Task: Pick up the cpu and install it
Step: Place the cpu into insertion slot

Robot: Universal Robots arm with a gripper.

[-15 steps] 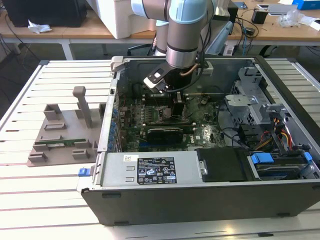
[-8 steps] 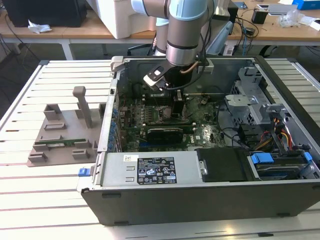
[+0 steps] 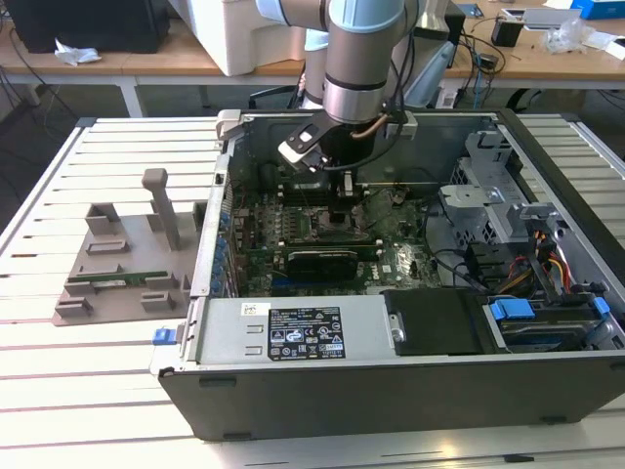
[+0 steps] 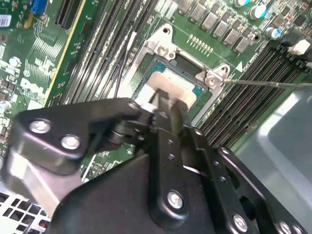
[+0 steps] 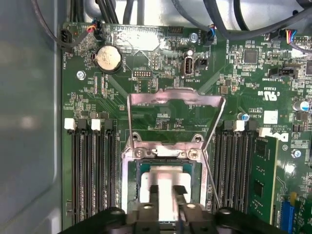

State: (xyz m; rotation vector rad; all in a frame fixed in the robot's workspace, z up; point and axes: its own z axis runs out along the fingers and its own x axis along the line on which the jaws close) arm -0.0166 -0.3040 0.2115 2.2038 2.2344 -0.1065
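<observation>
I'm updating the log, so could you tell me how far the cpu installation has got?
Done: the cpu is at the motherboard socket. In hand: the gripper sits directly above it; seating is unclear. Left: the socket's retention frame stands open.

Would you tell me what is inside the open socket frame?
The cpu, silver top up, shows within the socket frame; the gripper covers part of it, and any contacts underneath are hidden.

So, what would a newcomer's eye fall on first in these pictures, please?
The robot arm reaches down into the open computer case, mid exterior view. In the first wrist view, its claw sits over the silver cpu at the motherboard's socket, whose metal frame stands flipped up.
</observation>
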